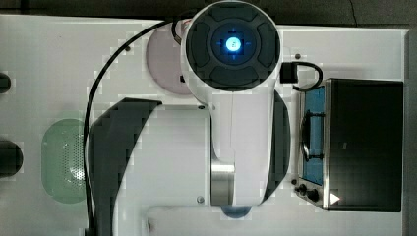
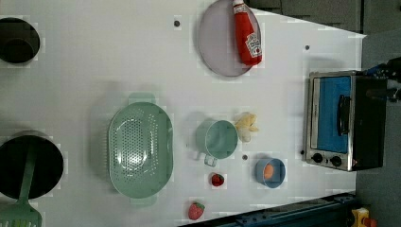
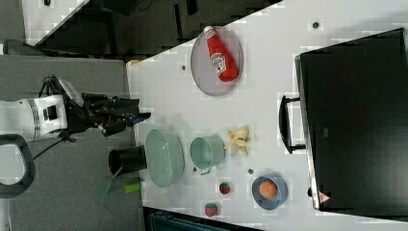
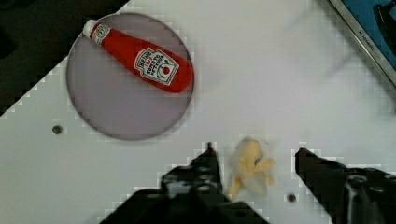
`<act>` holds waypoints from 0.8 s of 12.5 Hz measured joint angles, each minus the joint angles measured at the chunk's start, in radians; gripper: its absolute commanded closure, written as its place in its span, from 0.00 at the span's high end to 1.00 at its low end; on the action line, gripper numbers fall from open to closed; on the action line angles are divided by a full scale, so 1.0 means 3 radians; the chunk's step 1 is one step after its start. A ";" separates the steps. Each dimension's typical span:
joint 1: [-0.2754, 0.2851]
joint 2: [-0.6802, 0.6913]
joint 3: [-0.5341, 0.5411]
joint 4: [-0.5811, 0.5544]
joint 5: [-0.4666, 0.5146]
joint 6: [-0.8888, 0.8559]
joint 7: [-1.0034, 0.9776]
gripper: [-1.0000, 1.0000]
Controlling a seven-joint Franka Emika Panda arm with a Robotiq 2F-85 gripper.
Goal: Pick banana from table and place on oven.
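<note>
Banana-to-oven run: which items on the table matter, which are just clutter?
In play: banana, oven, table, hand.

Clutter: ketchup bottle on plate, colander, mug, blue bowl, two strawberries.

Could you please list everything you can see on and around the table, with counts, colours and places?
table: 1, white, under everything
oven: 1, black and silver, blue door, left view's right
banana: 1, pale yellow, peeled, beside the cup
cup: 1, green, centre
colander: 1, green, left of the cup in the left view
plate: 1, grey, holding the bottle
ketchup bottle: 1, red
bowl: 1, blue, holding an orange ball
strawberries: 2, red, near edge
black pots: 2, left view's left
spatula: 1, green
gripper: 1, black, open above the banana
</note>
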 measured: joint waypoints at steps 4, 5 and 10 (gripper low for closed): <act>-0.0010 -0.1401 -0.0145 -0.1012 0.0000 -0.0624 0.0348 1.00; -0.0010 -0.1646 -0.0154 -0.0999 -0.0016 -0.0617 0.0384 1.00; -0.0035 -0.1879 -0.0126 -0.0856 -0.0057 -0.0440 0.0431 1.00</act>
